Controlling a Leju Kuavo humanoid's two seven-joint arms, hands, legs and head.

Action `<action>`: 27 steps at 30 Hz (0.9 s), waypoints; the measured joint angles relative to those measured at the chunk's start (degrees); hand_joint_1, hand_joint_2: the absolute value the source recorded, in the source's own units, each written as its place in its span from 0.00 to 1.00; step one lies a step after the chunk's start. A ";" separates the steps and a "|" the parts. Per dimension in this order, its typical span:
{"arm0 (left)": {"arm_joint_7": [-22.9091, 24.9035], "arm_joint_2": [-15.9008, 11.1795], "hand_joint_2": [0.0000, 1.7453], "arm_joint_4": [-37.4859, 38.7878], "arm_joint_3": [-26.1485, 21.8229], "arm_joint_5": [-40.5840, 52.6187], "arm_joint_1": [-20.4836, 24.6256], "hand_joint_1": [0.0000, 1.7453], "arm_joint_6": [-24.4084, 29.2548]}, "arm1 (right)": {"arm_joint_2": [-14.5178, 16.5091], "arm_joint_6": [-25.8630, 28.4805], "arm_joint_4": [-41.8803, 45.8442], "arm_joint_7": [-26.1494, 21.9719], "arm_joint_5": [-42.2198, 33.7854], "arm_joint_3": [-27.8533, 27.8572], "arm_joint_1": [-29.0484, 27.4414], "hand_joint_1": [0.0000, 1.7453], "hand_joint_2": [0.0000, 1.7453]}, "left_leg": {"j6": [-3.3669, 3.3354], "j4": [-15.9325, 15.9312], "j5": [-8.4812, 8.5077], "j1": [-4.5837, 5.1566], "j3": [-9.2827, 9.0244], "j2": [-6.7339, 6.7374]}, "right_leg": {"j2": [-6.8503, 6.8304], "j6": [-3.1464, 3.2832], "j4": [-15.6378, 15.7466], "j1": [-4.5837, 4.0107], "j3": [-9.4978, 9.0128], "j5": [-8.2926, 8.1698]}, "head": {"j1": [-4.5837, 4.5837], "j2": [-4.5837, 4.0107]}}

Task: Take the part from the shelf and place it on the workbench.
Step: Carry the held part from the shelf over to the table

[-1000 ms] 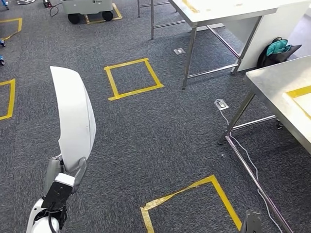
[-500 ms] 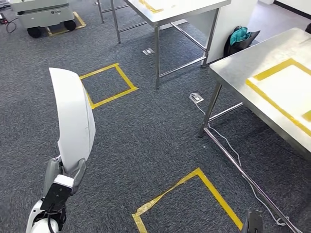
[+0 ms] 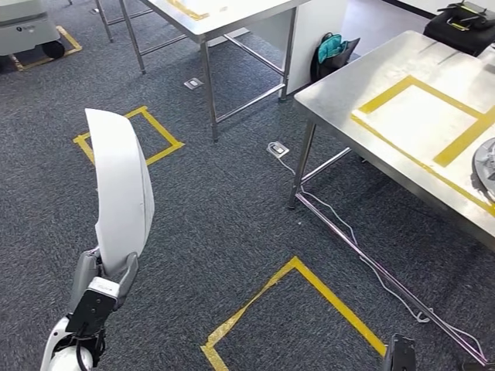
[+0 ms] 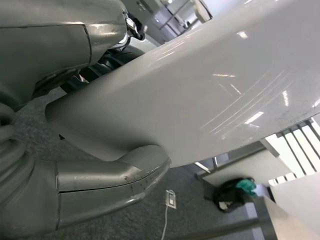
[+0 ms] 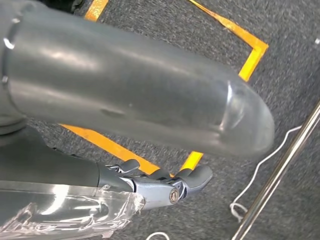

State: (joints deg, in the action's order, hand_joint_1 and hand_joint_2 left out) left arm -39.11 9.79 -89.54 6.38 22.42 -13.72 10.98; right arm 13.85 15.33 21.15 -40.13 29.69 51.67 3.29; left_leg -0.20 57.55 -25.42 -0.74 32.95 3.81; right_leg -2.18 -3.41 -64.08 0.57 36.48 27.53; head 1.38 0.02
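A large white curved shell part (image 3: 120,189) stands upright in my left hand (image 3: 96,290), which grips its lower end at the lower left of the head view. In the left wrist view the part (image 4: 211,90) spans the picture, with the thumb (image 4: 113,185) pressed against its underside. The steel workbench (image 3: 344,89) with a yellow taped rectangle (image 3: 408,158) stands ahead to the right, well apart from the part. My right hand (image 5: 166,185) hangs low over the carpet with nothing in it; its top shows at the bottom of the head view (image 3: 400,355).
A second steel table (image 3: 233,15) stands behind. A black bag with teal cloth (image 3: 332,50) leans by a white panel. A cable (image 3: 350,232) and the bench's floor rail run under the bench. Yellow taped squares (image 3: 303,301) mark the carpet. A grey round object (image 3: 486,166) lies on the bench's right end.
The camera has turned: tables and floor marks slid left, and more of the workbench has come into the picture. The white part stays held in my left hand.
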 joint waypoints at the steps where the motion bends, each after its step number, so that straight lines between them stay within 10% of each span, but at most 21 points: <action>1: -0.03 0.00 1.00 0.05 -0.01 -0.04 0.18 1.00 -0.16 | 0.01 0.02 -0.02 0.00 -0.16 0.01 -0.01 0.00 0.00 | 0.31 0.03 -0.15 0.13 -0.21 0.47 | -1.00 0.19 2.97 -0.05 -1.62 -1.13 | -0.05 0.00; 5: -0.17 0.07 1.00 0.57 0.07 -0.37 1.41 1.00 -0.67 | 0.03 0.13 -0.09 0.02 -0.90 0.44 -0.42 0.00 0.00 | 1.71 -0.18 -0.31 0.15 -0.74 2.15 | -0.18 1.74 4.97 -0.35 -2.35 -1.93 | -0.22 0.00; 12: -0.39 0.07 1.00 1.95 0.25 -1.19 2.86 1.00 -1.20 | -0.03 0.60 -0.72 2.21 -1.64 2.28 -1.08 0.00 0.00 | 2.22 16.13 -7.32 -0.03 7.32 -3.39 | 5.05 3.30 5.38 -0.29 -2.27 -2.69 | -0.82 0.00; 16: -0.43 0.03 1.00 2.68 0.67 -1.16 3.90 1.00 -1.10 | 0.00 1.79 -1.40 4.62 -1.63 3.81 -1.73 0.00 0.00 | 0.92 4.22 -0.09 0.26 2.58 -6.65 | 8.16 2.99 5.21 -0.48 -2.13 -2.80 | -0.84 0.00; 19: -0.42 0.04 1.00 2.96 1.20 -1.11 4.33 1.00 -0.85 | 0.10 2.14 -1.69 5.60 -0.89 4.83 -2.21 0.00 0.00 | 0.69 -0.27 0.58 0.36 0.70 -7.76 | 9.99 2.21 5.15 -0.49 -1.38 -2.93 | -0.81 0.00; 22: -0.13 0.18 1.00 3.06 1.83 -1.21 4.83 1.00 -0.90 | 0.27 1.55 -1.80 5.79 -0.23 5.60 -3.05 0.00 0.00 | -0.19 -0.77 0.91 0.23 0.40 -5.95 | 7.65 1.27 3.61 -0.46 -0.05 -1.72 | -0.49 0.00; 24: 0.08 0.26 1.00 3.21 2.27 -1.23 5.03 1.00 -1.01 | 0.46 1.09 -1.80 5.81 0.04 5.89 -2.96 0.00 0.00 | -0.60 -0.95 0.90 0.19 0.27 -4.60 | 3.96 0.71 -2.27 -0.47 2.79 1.90 | -0.05 0.00; 27: 0.22 0.27 1.00 3.66 2.77 -1.23 5.06 1.00 -1.08 | 0.59 0.75 -1.80 5.81 0.20 6.27 -2.82 0.00 0.00 | -0.54 -0.91 0.61 0.12 0.20 -2.32 | 2.58 -0.06 -10.74 -0.03 6.74 5.09 | 0.05 0.00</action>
State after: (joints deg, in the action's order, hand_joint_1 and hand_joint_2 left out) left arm -38.89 10.05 -85.88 9.14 21.18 -8.66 9.90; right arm 14.44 16.08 19.35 -34.32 29.88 57.94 0.47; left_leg -0.74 56.64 -24.81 -0.62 33.16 1.49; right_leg 0.40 -3.47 -74.82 0.54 43.22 32.63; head 1.43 0.02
